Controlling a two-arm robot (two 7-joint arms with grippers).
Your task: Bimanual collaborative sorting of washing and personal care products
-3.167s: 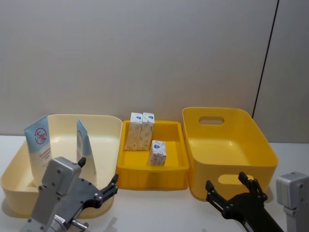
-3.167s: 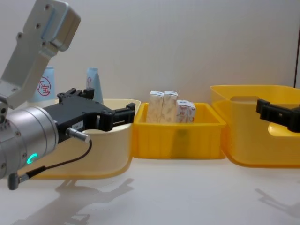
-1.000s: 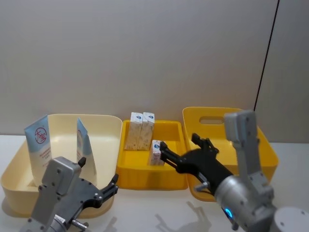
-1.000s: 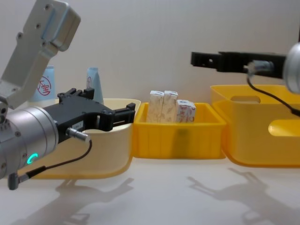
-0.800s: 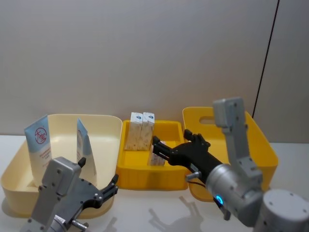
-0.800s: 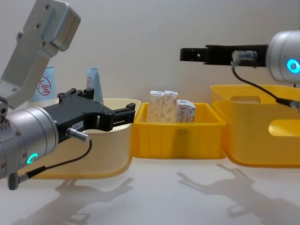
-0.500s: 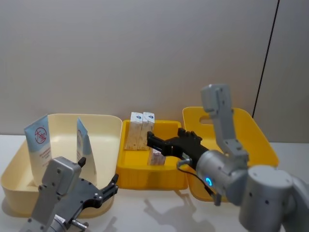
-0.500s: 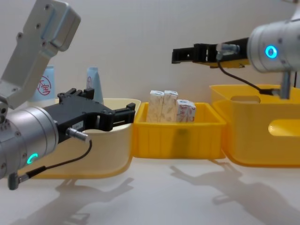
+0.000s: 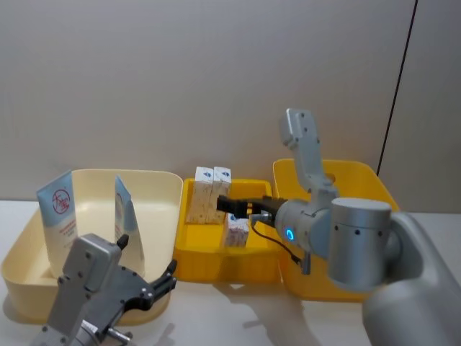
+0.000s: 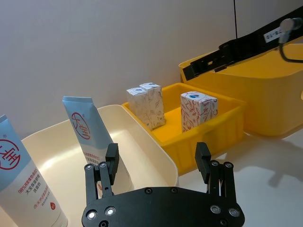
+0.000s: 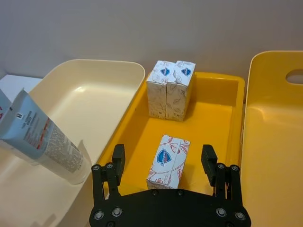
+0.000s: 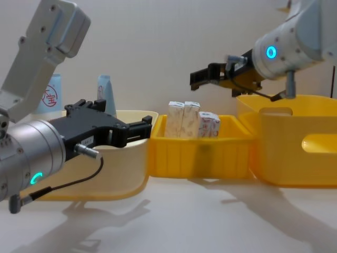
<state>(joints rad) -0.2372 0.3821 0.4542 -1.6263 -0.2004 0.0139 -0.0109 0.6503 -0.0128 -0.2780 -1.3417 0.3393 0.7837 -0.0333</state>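
Holds the left gripper [image 9: 148, 257] low at the near left, pointing forward and slightly rightward, fingers spread wide, nothing between them. Stretches the right arm [image 9: 353, 241] in from the right, elbow raised, with the right gripper [image 9: 225, 205] level and higher up, aimed leftward near the centre, fingers apart and holding nothing.

In the head view the right gripper [image 9: 220, 205] covers the top of the front carton [image 9: 236, 232], and the right arm [image 9: 353, 245] hides the yellow bin's [image 9: 360, 175] near corner. In the chest view the left arm [image 12: 42, 58] hides part of the logo tube [image 12: 51, 97]. The left wrist view's edge cuts off that tube, and its small print is unreadable.
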